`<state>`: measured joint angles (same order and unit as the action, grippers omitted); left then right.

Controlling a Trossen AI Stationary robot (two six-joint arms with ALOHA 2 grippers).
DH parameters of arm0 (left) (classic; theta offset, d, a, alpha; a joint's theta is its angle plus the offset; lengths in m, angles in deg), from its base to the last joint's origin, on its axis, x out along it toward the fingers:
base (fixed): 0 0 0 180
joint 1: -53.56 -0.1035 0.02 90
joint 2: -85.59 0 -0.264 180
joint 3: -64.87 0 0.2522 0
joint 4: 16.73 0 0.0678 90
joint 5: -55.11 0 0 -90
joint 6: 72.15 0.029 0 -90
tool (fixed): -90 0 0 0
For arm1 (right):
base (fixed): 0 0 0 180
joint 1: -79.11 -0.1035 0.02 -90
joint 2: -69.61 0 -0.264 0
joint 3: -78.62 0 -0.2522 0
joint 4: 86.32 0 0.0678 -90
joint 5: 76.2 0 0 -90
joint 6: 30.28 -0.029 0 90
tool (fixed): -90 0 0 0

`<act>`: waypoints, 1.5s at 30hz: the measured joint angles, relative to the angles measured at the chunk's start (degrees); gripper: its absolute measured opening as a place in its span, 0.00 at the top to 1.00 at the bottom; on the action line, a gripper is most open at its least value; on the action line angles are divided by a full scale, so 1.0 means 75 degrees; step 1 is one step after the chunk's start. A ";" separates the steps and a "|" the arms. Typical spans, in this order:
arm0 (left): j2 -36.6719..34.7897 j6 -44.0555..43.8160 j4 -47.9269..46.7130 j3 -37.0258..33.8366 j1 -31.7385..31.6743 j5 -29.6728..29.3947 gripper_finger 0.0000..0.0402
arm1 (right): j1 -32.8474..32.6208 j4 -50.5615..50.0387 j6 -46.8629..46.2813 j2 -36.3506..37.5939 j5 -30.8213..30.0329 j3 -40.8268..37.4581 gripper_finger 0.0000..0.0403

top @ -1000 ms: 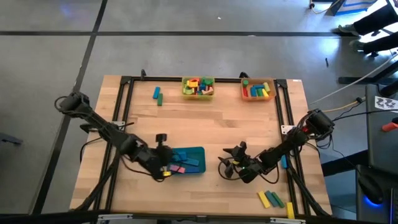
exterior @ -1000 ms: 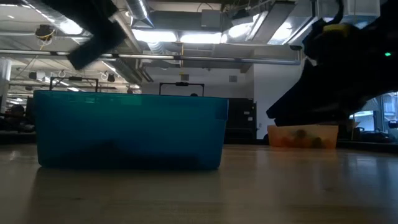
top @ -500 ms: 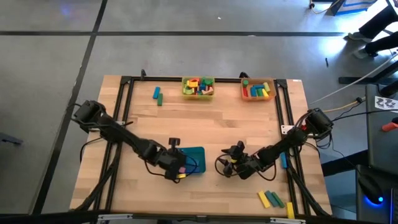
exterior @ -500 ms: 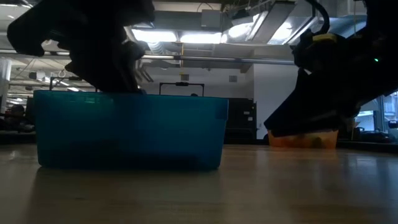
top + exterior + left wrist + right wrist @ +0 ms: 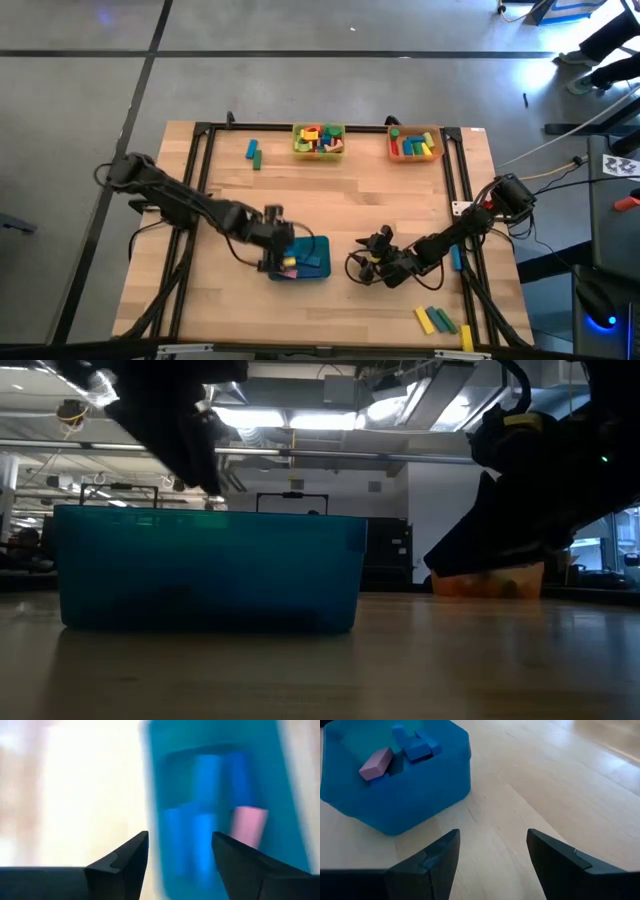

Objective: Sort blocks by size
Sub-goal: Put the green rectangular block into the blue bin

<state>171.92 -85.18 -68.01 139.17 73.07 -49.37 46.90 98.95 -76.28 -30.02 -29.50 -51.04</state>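
The teal tray [image 5: 316,262] stands near the table's front middle. Blue blocks [image 5: 417,745] and a pink block [image 5: 375,763] lie on its floor, the pink one at its left end. My left gripper [image 5: 180,837] hangs open above that left end [image 5: 281,258], with nothing between its fingers. My right gripper [image 5: 492,832] stands open low over bare table [image 5: 360,268], right of the tray, also with nothing in it. Loose blocks [image 5: 254,153] lie on the table at the far left, and others [image 5: 436,320] at the near right.
A yellow tray [image 5: 319,141] and an orange tray [image 5: 415,144], both holding several blocks, stand at the far edge. A black frame [image 5: 200,160] runs along the table's sides. A blue block [image 5: 456,258] lies under my right arm. Bare wood spans the table's middle.
My left gripper has swung toward the table's right edge and a little toward the far edge, from beside the teal tray's near left corner to above its left end. My right arm has kept its place.
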 joint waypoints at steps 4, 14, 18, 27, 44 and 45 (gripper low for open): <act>-0.0822 0.0001 -0.0651 0.0017 -0.0608 -0.1023 0.50 | 0.0000 -0.0050 0.0168 0.0000 -0.0234 0.0000 0.42; -0.1991 0.0282 -0.0885 -0.0401 -0.3062 -0.3262 0.55 | 0.0000 -0.0105 0.0187 0.0000 -0.1089 0.0000 0.42; -0.1921 0.0839 -0.0409 -0.0834 -0.4071 -0.3792 0.57 | 0.0015 -0.0166 0.0017 0.0000 -0.1284 0.0000 0.42; -0.1166 -0.0460 0.0264 -0.1431 -0.6104 -0.1996 0.58 | 0.0015 -0.0249 -0.0209 0.0000 -0.1291 0.0000 0.42; 0.0678 -0.1273 0.0438 -0.1428 -0.7374 -0.0759 0.58 | 0.0015 -0.0448 -0.0227 0.0000 -0.1142 0.0000 0.42; 0.0716 -0.1274 0.0493 -0.1428 -0.7396 -0.0750 0.58 | 0.0015 -0.0457 -0.0227 0.0000 -0.1139 0.0000 0.42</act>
<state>177.29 -94.74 -64.31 128.46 17.59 -54.99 47.01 95.53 -77.98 -30.02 -38.05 -51.04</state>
